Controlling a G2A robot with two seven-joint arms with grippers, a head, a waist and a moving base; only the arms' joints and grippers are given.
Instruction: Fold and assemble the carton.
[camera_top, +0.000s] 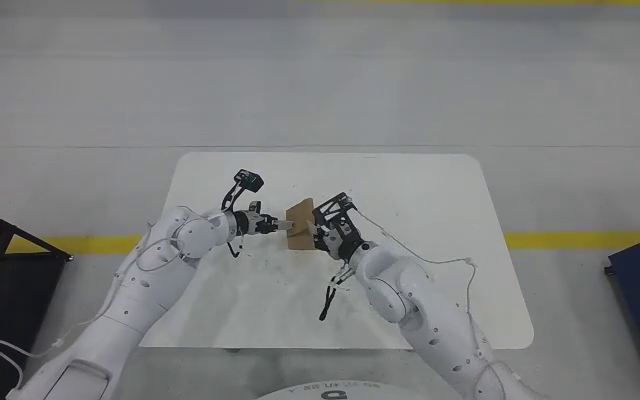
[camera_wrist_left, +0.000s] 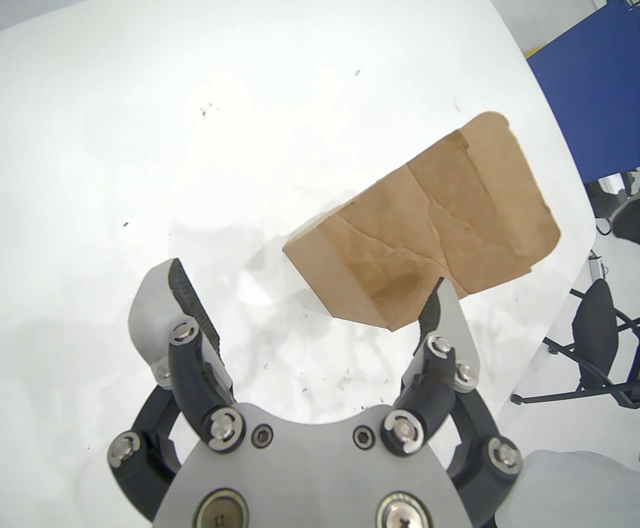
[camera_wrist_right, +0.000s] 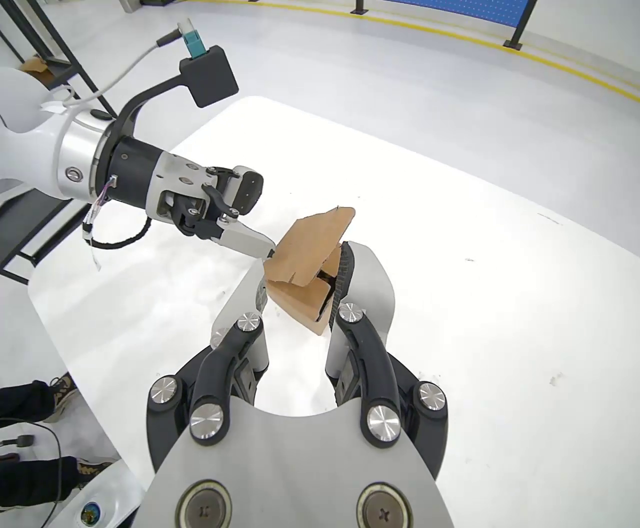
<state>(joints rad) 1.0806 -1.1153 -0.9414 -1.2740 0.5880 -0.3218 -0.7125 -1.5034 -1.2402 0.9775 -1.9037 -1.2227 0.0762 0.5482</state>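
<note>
Carton (camera_wrist_right: 307, 250) is over mid-table (camera_top: 420, 190), between the part-open fingers of my right gripper (camera_wrist_right: 305, 274). My left gripper (camera_wrist_left: 307, 277) is spread wide, one fingertip (camera_wrist_left: 447, 312) touching the carton, probably to push a flap.

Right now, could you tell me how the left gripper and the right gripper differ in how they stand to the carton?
The left gripper is open wide; the right gripper is part open around the carton. The left gripper meets the carton's edge with just one fingertip, while the right gripper straddles it without clamping it. Both are at the same carton.
</note>
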